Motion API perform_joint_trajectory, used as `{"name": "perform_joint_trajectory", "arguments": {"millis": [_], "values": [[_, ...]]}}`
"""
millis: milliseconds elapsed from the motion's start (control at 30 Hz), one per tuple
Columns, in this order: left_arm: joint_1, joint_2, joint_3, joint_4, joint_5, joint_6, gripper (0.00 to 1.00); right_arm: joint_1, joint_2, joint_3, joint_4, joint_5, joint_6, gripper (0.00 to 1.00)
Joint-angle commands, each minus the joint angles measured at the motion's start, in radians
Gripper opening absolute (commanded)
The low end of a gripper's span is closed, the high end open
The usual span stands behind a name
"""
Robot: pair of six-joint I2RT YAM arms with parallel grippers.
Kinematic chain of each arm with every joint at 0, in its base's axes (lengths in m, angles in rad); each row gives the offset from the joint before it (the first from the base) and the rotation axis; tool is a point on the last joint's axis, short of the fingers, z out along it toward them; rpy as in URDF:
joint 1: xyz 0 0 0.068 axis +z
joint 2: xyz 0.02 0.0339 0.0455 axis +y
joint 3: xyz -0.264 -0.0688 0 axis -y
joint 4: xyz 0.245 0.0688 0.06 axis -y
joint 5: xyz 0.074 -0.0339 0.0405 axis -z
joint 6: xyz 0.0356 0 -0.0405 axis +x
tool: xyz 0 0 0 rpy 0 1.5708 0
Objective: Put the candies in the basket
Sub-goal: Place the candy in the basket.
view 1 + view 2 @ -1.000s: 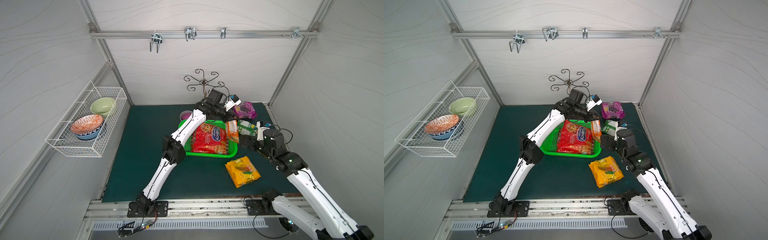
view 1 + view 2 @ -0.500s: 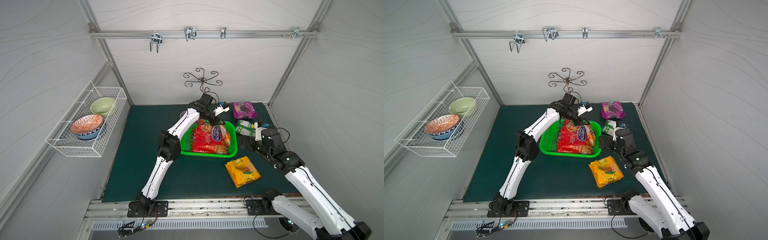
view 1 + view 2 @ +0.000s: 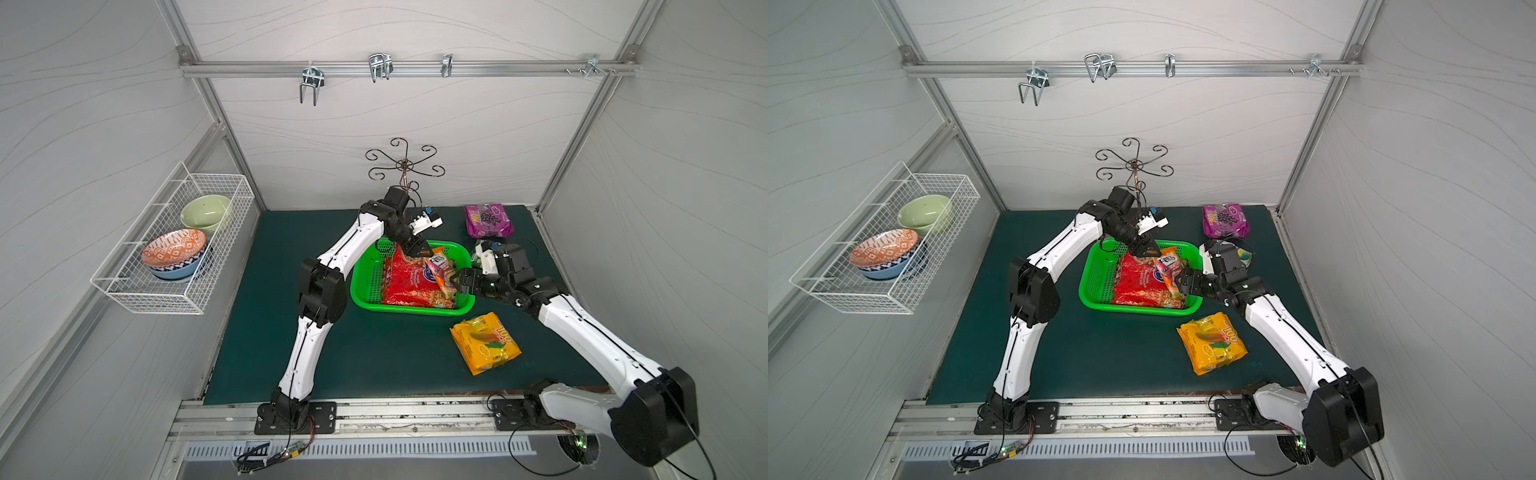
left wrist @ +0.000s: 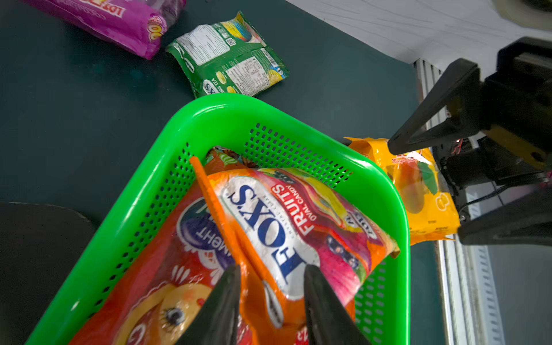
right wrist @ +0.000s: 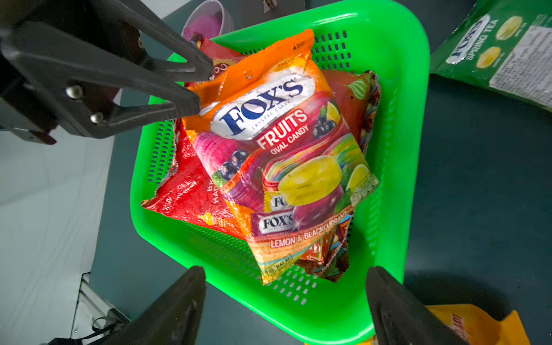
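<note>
The dark green counter (image 3: 374, 357) carries the green basket (image 3: 399, 309), where red candy bags (image 3: 403, 276) lie. The yellow bag (image 3: 484, 343) and purple bag (image 3: 487, 219) sit outside it on the counter. The orange Fox's Fruits bag (image 5: 283, 143) rests on the red ones; the green Spring Tea bag (image 4: 227, 56) lies just beside the basket. Left fingers (image 4: 221, 310) stand apart astride the orange bag's top edge; right fingers (image 5: 179, 304) gape empty over the basket's rim.

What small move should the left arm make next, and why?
Probably lift the left tool straight up: its jaws stand apart, and the orange Fox's Fruits bag already lies in the green basket on the red bag.
</note>
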Motion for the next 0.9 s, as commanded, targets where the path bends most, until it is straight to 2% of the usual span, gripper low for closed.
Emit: {"name": "perform_joint_trajectory", "arguments": {"millis": [0,67,167,267,300,400,567,667,800,867], "values": [[0.009,-0.063,0.014,0.026,0.011,-0.02,0.4,0.034,0.045,-0.023,0.108,-0.043,-0.049,0.85],[0.008,-0.075,0.018,0.011,0.01,-0.009,0.39,0.049,0.093,0.009,0.064,-0.02,-0.037,0.86],[0.008,-0.09,0.006,-0.024,-0.001,0.018,0.39,0.047,0.134,0.062,-0.029,0.043,0.091,0.9],[0.011,-0.113,-0.03,0.002,-0.016,-0.023,0.41,0.053,0.149,0.092,-0.063,0.036,0.165,0.9],[0.011,-0.118,-0.043,0.028,-0.03,-0.064,0.41,0.062,0.145,0.086,-0.048,0.035,0.168,0.9],[0.007,-0.116,-0.059,0.11,-0.053,-0.227,0.57,0.085,0.15,0.072,-0.027,0.064,0.125,0.89],[-0.035,-0.085,-0.024,0.089,-0.167,-0.371,0.59,0.097,0.164,0.055,-0.046,0.102,0.087,0.88],[-0.058,-0.058,0.009,0.036,-0.223,-0.411,0.59,0.098,0.146,0.026,-0.034,0.111,0.091,0.87],[-0.083,-0.036,0.019,0.003,-0.364,-0.459,0.62,0.099,0.117,-0.002,-0.039,0.129,0.112,0.87],[-0.088,-0.028,0.016,-0.007,-0.387,-0.487,0.62,0.096,0.088,-0.011,-0.049,0.148,0.127,0.87]]}}
